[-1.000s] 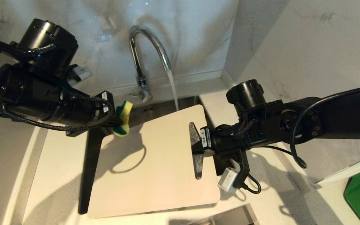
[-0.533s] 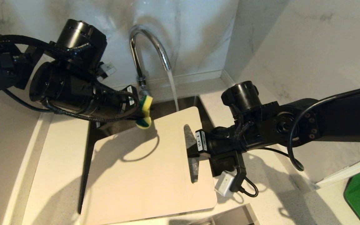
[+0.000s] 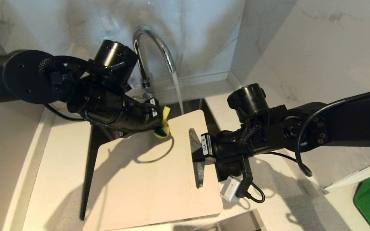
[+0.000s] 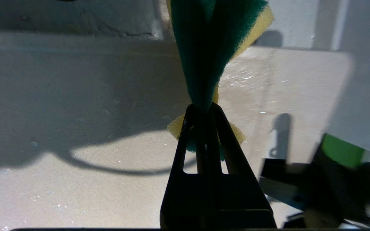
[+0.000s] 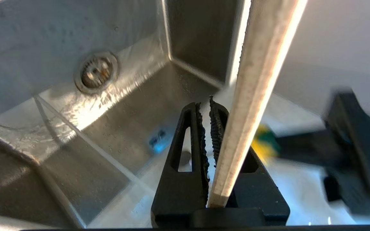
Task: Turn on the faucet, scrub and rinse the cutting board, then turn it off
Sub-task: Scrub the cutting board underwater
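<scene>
- Holding the cutting board (image 3: 153,179) tilted over the sink (image 3: 193,104): right gripper (image 3: 198,153) has it at the short end by the handle slot (image 3: 196,166), jaws nearly shut.
- Right wrist view: the board's edge (image 5: 252,96) runs through the grip beside the fingers (image 5: 201,128); the pads themselves show only a thin gap, so the clamp looks to be on the slot bar, exact contact hard to read.
- Left gripper (image 3: 160,123) is pinched fully shut on a yellow-green sponge (image 3: 163,123), folded between the fingertips (image 4: 204,110).
- Sponge sits at the board's far edge, near the corner closest to the faucet (image 3: 149,54); touching or just above the surface, can't tell.
- Faucet is on: water stream (image 3: 178,89) falls from the spout and lands at the board's far edge, just right of the sponge.
- Lever at the faucet base is mostly hidden behind the left arm.
- Room: most of the board face below and left of the sponge is bare, only shadowed. Tight zone is the far edge: sponge, stream and faucet stem all close together.
- Board's left edge hangs over the dark sink gap (image 3: 90,179); near corner overlaps the countertop (image 3: 56,166).
- Right arm crosses the counter to the right of the board, cable and white adapter (image 3: 229,190) dangling just off the board's right near corner.
- Sink basin, right wrist view: steel walls wet, drain (image 5: 96,72) uncovered, a film of water on the floor, no loose items visible.
</scene>
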